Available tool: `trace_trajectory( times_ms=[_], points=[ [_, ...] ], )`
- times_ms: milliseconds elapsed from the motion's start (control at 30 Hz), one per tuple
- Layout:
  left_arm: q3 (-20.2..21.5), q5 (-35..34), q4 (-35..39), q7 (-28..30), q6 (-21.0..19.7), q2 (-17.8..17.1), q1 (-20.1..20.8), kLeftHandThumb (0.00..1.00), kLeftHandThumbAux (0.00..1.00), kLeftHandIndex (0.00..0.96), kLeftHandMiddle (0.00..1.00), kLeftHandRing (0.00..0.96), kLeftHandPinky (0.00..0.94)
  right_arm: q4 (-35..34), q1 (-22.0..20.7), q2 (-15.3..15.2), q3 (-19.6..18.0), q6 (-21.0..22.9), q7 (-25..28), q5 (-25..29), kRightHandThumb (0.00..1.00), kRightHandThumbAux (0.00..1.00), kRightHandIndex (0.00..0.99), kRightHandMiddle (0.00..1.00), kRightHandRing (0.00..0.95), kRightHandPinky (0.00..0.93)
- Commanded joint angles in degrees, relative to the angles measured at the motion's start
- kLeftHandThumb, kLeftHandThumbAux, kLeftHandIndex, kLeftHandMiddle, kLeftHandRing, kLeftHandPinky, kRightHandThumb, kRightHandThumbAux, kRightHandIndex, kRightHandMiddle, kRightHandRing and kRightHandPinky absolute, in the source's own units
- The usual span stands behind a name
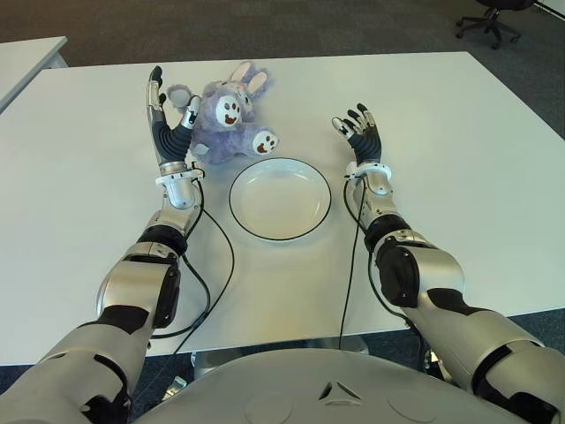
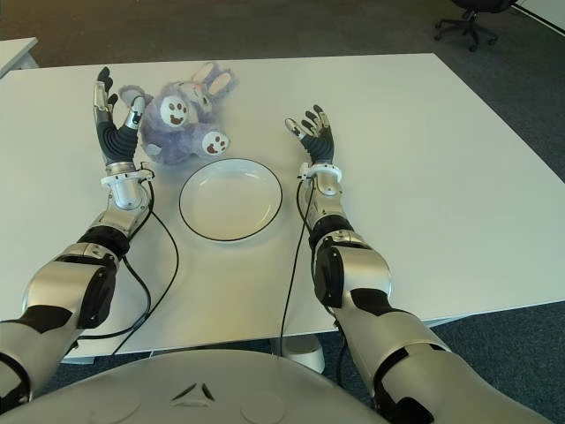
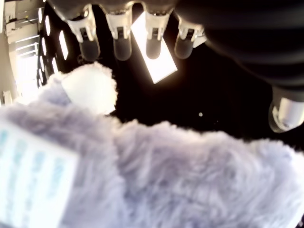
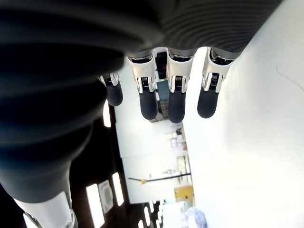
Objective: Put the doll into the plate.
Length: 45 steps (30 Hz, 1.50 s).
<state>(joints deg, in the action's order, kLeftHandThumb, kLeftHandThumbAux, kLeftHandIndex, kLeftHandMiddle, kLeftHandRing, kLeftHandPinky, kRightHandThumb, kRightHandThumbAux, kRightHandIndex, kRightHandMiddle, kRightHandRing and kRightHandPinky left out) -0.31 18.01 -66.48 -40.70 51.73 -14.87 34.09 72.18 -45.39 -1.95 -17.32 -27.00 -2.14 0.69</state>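
The purple bunny doll is seen lying on the white surface, just behind the white plate and a little to its left. One of its feet is close to the plate's black rim, but the doll is not in the plate yet. The plate has nothing in it.

The left robot hand is held right beside the doll, on the doll's left. Its fingers are spread wide and pointed up, and nothing is held in them. In the left wrist view, purple fur is seen very close under the open fingers, so the doll is probably just being touched or almost touched.

The right robot hand is seen to the right of the plate, open too, with nothing in it.

The grabbing step looks to be just starting. Next, the left fingers would need to be closed around the soft body. Then the doll would need to be lifted and carried the short way over the plate.
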Motion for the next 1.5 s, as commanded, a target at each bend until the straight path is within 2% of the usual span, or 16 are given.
trace_trajectory(
  times_ms=[33,200,333,500,1133,1500],
  points=[
    [-3.59,4.59,-6.17,-3.74,-3.42,0.30,-10.41,0.199,0.364,0.000,0.000,0.000,0.007,5.32,8.10,1.23,-0.82,5.04,-0.42,0.53,0.130,0.725,0.071,0.146,0.138,0.156],
    [-4.53,5.21,-6.75,-3.79,-3.45,-0.07,-10.47,0.219,0.326,0.000,0.000,0.000,0.000,5.32,8.13,1.16,-0.60,4.93,-0.52,0.28,0.128,0.725,0.072,0.147,0.139,0.151],
    [-6.52,7.60,-6.74,-6.67,-2.99,-0.80,-10.40,0.198,0.257,0.000,0.000,0.000,0.000,5.31,8.14,1.14,-0.56,4.88,-0.54,0.24,0.126,0.727,0.069,0.144,0.134,0.151],
    [-8.36,9.45,-6.86,-9.06,-3.14,-1.07,-10.21,0.177,0.223,0.000,0.000,0.000,0.000,5.31,8.16,1.07,-0.66,4.88,-0.43,0.33,0.130,0.729,0.068,0.144,0.136,0.155],
    [-12.08,10.80,-7.00,-7.69,-1.34,-1.85,-10.29,0.228,0.162,0.000,0.000,0.000,0.000,5.30,8.09,1.15,-0.68,4.87,-0.50,0.36,0.134,0.732,0.068,0.149,0.141,0.155],
    [-13.97,11.32,-7.11,-7.60,-1.70,-2.37,-10.38,0.263,0.138,0.000,0.000,0.000,0.000,5.32,8.08,1.19,-0.50,5.01,-0.64,0.21,0.135,0.740,0.068,0.153,0.144,0.160]
  ],
)
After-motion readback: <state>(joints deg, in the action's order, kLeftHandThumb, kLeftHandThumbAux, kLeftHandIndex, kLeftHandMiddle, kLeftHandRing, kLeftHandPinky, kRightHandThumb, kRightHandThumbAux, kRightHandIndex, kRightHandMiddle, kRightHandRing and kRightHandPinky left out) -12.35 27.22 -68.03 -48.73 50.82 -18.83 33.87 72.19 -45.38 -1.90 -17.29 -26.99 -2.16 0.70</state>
